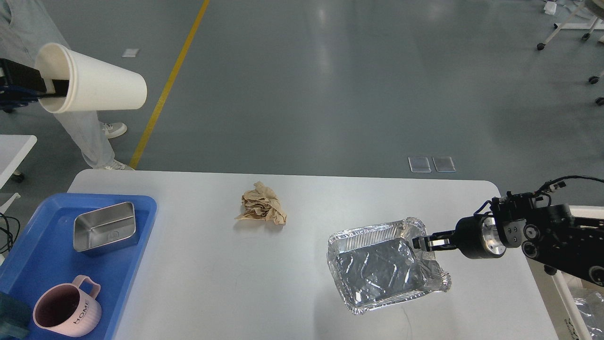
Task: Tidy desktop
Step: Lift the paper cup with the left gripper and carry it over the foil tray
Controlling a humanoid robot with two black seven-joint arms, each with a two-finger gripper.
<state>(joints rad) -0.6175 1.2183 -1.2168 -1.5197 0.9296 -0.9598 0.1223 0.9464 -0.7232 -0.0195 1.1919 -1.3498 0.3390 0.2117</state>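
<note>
Three items are already gathered in the shallow blue plastic tray (28, 264), which is taken here as the landmark at the left end of the large white rectangular desk (212, 283): a rectangular stainless-steel tin (104, 227) toward the tray's far side, a ribbed pink mug lettered HOME (66, 309) toward its near side and a dark teal item at its near left corner. Above and beyond the tray, well clear of the desk, a tall white paper cup (92, 85) is held on its side by the left tool (56, 87), one finger inside the rim and pinching the wall; where it is meant to go cannot be told.

To the right of the tray, near the middle of the desk, a crumpled ball of brown paper (262, 205) lies untouched. Farther right of the tray, a crinkled rectangular aluminium-foil container (380, 269) is seen tilted, its right-hand rim pinched by the right tool (427, 243), whose fingers are pressed together on the foil edge.

By judgement, the tidying is partly done: the reusable ware is collected, the cup and foil container are in hand but not yet disposed of, and the brown paper is left to be picked up. The desk itself spans the lower part of the view, from beneath the tray to the right arm.
</note>
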